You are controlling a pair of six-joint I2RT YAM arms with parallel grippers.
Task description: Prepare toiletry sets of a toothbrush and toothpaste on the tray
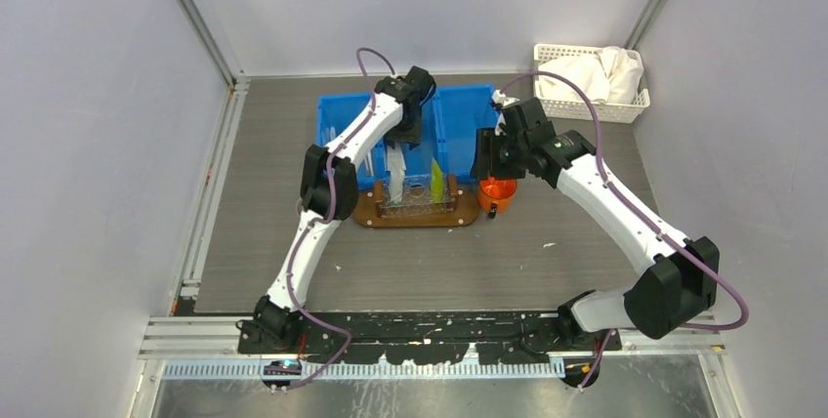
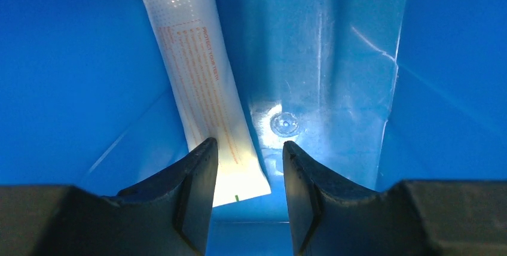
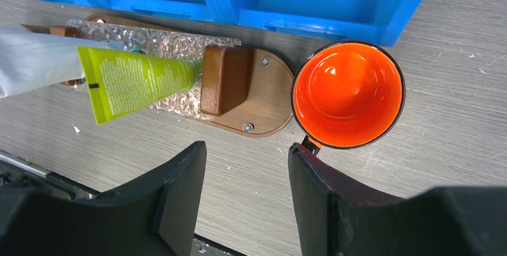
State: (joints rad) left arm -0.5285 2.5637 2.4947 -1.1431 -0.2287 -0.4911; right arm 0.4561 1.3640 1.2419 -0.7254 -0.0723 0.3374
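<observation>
The left tool [image 2: 250, 148] is hanging deep inside the blue bin [image 2: 72, 76] with its jaws standing open. The crimped end of a white tube [image 2: 200, 82] of toothpaste is lying between them, closer to the finger [image 2: 197, 190] on the left of the wrist view. The tube is lying slanted in the compartment, its orange cap pointing away from the tool. For a sound grip, the tool is probably needing a small sideways shift so the tube sits centred. It should then be sinking until both fingers are flanking the flat body rather than pressing on top of it. Closing across the width just above the crimp should be keeping the slick plastic from squirting out. The right tool [image 3: 246, 148] is hovering open and empty over the desk [image 3: 418, 148], near the end of the tray [image 3: 269, 97] and an orange cup [image 3: 347, 94]. A yellow-green tube [image 3: 137, 79] is already standing on the tray, so the white one is likely heading there too. Lifting it straight up should be clearing the bin's walls.
</observation>
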